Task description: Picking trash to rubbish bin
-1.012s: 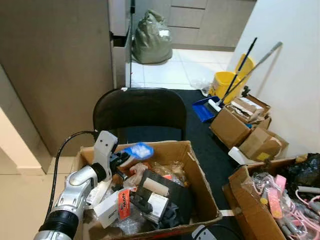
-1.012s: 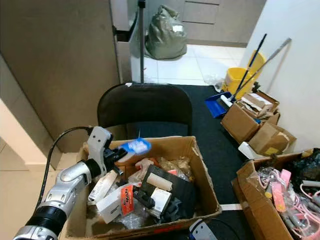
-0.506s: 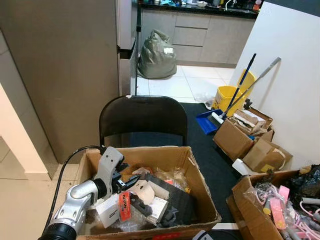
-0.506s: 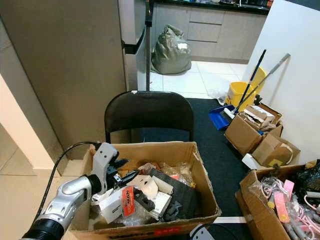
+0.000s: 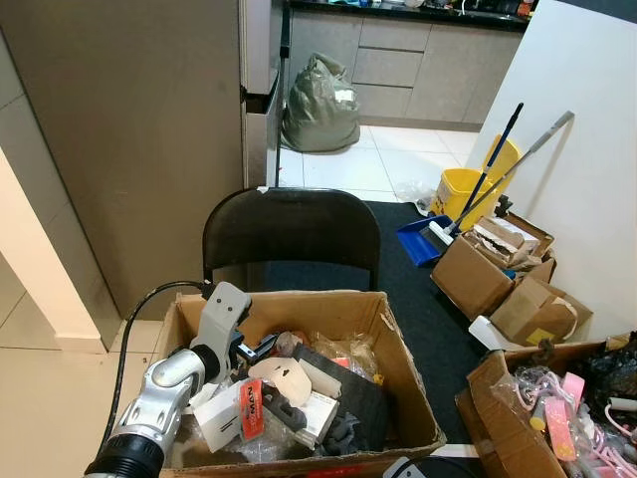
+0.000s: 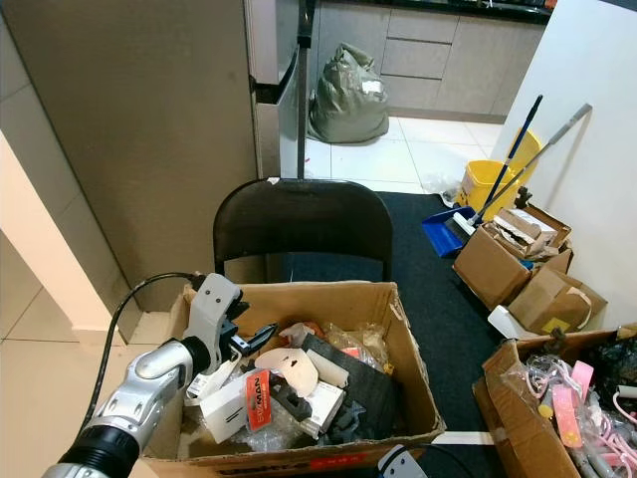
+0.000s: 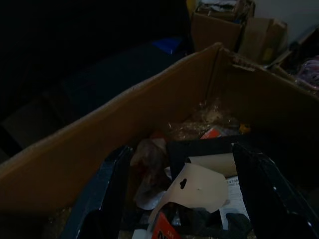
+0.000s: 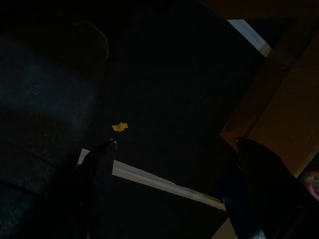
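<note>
A cardboard box point(image 5: 328, 296) full of trash stands in front of me: a cream card scrap point(image 5: 287, 374), a white packet with a red label point(image 5: 234, 410) and black packaging point(image 5: 350, 400). My left gripper point(image 5: 255, 349) reaches over the box's left side, open, with nothing between its fingers point(image 7: 102, 196). In its wrist view the cream scrap point(image 7: 199, 186) lies just beyond the tips. My right gripper point(image 8: 174, 164) hangs open over dark floor, above a small yellow scrap point(image 8: 119, 127).
A black chair point(image 5: 289, 229) stands right behind the box. To the right lie more cardboard boxes point(image 5: 478, 274), a blue dustpan point(image 5: 418, 239), a yellow bucket point(image 5: 463, 189) with mop handles, and a box of pink items point(image 5: 518, 418). A stuffed green bag point(image 5: 320, 92) sits in the kitchen beyond.
A second ago the left gripper held a blue and white item above the box. That item has left its fingers, and the gripper now sits lower, open. The camera has tilted up.
</note>
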You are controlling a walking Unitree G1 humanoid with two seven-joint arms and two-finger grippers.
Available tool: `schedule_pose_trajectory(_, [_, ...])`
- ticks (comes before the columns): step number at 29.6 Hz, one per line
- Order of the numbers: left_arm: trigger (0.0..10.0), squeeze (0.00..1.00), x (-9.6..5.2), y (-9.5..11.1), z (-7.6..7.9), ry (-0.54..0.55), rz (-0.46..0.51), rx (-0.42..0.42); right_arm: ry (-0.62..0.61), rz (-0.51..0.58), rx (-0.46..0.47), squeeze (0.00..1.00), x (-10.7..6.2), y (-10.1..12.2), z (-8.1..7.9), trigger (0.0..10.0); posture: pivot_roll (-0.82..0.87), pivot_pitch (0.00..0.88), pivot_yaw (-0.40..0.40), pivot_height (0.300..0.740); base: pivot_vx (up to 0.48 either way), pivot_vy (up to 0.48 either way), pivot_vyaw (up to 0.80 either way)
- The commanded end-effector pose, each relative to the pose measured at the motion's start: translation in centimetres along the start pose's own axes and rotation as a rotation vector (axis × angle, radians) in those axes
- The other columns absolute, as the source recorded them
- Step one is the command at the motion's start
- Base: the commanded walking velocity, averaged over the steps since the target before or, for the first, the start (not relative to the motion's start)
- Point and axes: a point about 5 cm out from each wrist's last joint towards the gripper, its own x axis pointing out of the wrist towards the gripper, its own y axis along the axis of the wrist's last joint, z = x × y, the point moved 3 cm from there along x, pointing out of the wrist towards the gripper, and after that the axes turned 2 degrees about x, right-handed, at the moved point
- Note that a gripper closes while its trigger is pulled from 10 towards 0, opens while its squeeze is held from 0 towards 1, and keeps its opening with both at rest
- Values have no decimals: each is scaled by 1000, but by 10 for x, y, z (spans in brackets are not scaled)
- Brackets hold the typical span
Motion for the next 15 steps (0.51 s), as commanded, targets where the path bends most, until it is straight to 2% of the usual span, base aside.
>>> schedule_pose_trajectory(1, [10000,0,4,0,4,-5,-4,13,13,-12,13,0,0,-4,-4,10000,181,0,-47,740,-296,0,0])
schedule_pose_trajectory(10, [10000,0,3,-8,0,35,-26,6,15,-12,14,0,0,-4,-5,10000,181,0,-46,740,-373,0,0])
schedule_pose_trajectory(15, [10000,0,0,-21,1,47,-62,-2,17,-13,13,0,0,-4,-6,10000,181,0,-45,740,-422,0,0])
